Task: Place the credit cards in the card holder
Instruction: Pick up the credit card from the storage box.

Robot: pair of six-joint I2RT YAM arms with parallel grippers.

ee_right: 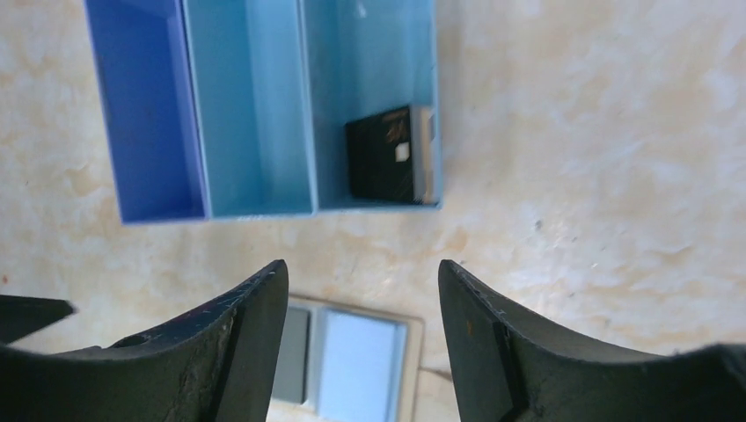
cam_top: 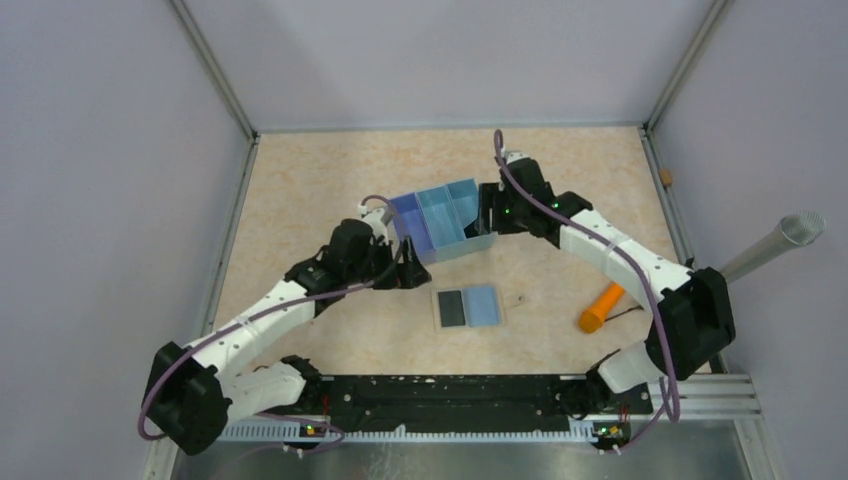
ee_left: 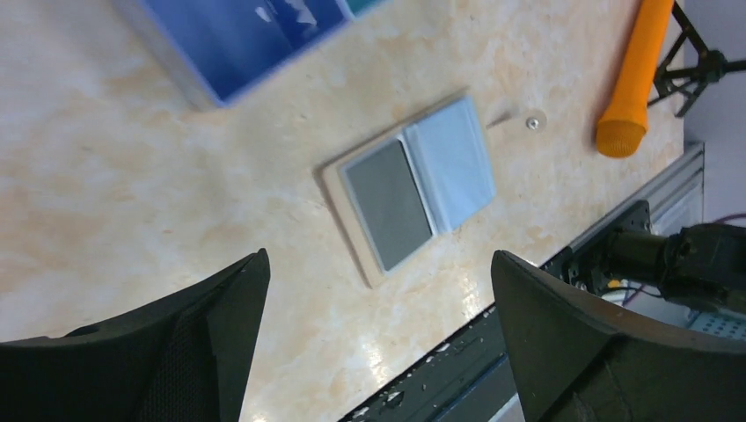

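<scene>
The beige card holder (cam_top: 437,308) lies flat on the table in front of the blue tray. On it sit a light-blue credit card (cam_top: 483,305) and, to its left, a dark grey card (cam_top: 452,307). The left wrist view shows the same holder (ee_left: 352,220) with the light-blue card (ee_left: 449,163) and the grey card (ee_left: 387,204). My left gripper (ee_left: 380,259) hovers over the table left of the holder, open wide and empty. My right gripper (ee_right: 362,264) hangs above the tray's right end, open and empty. Below it, the light-blue card (ee_right: 356,369) shows between its fingers.
The blue three-compartment tray (cam_top: 440,225) stands behind the holder. A black card-like object (ee_right: 387,167) lies in its right compartment. An orange cylinder (cam_top: 600,307) lies to the right of the holder. A metal tube (cam_top: 780,245) juts in at the right wall.
</scene>
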